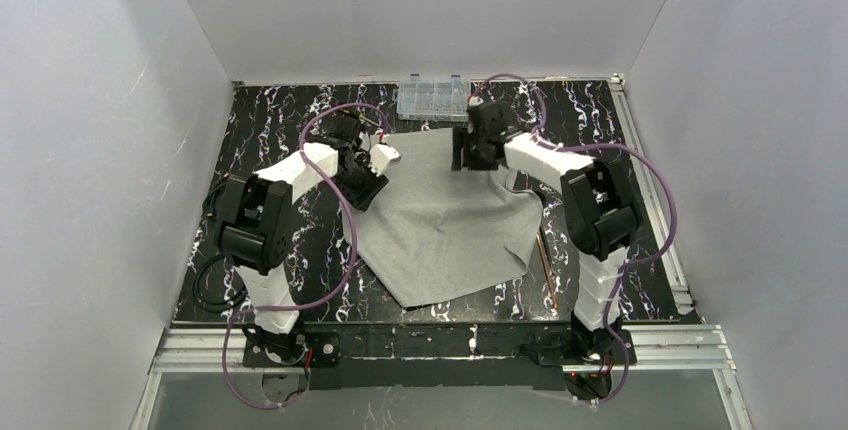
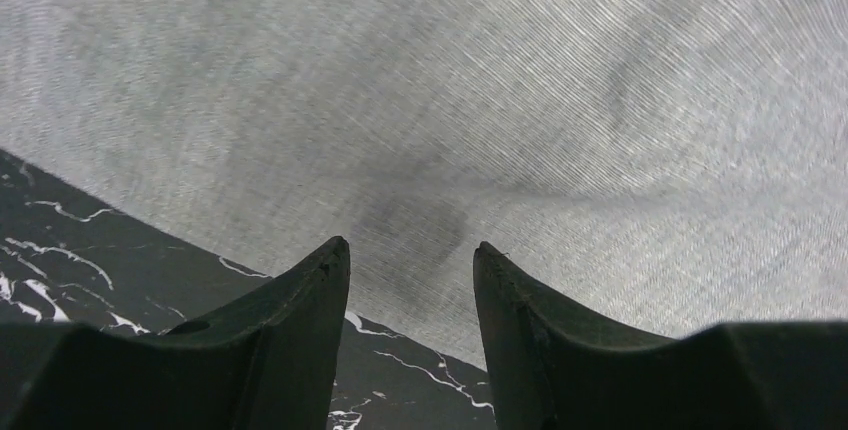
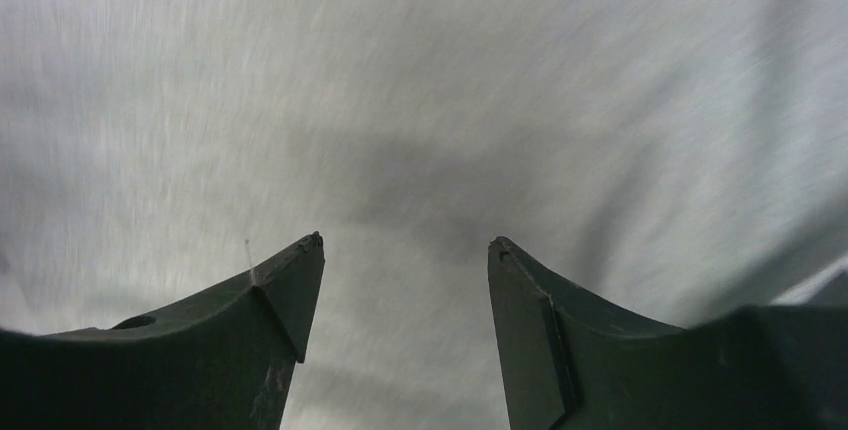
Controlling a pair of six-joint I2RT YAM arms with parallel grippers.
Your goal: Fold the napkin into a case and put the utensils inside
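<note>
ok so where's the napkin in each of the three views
Top external: the napkin lies spread in the middle of the table, between the two arms.
Left wrist: the napkin fills the top and right of the frame.
Right wrist: the napkin fills nearly the whole frame, blurred.
Shared landmark: the napkin's edge on the black marbled table, beside the left gripper from above, lower left in the left wrist view; not clear in the right wrist view.
</note>
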